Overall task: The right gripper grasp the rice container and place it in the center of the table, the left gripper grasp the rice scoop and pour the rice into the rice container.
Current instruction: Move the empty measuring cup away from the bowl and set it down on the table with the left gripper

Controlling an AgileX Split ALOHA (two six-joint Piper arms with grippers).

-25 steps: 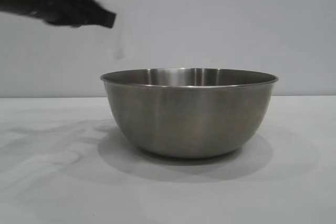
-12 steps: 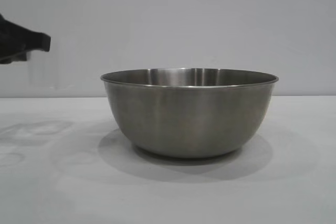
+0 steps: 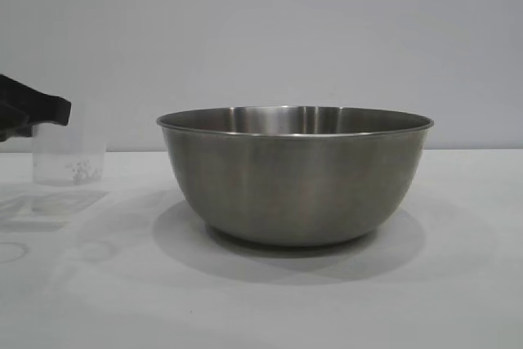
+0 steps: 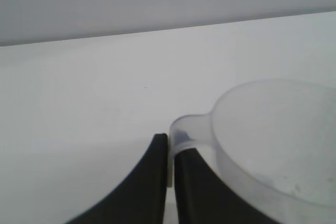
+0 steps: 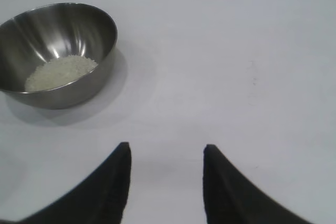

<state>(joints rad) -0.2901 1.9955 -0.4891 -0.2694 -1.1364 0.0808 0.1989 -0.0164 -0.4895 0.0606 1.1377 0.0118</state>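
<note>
Left gripper, nearly level, pinched the rice scoop handle, apparently just above the table; right gripper hovered half-open, empty.

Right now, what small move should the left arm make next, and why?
Probably lower the left gripper a little further before letting go. The rice already lies in the rice container, and the rice scoop seems to be held upright just above the table, nearly empty.
</note>
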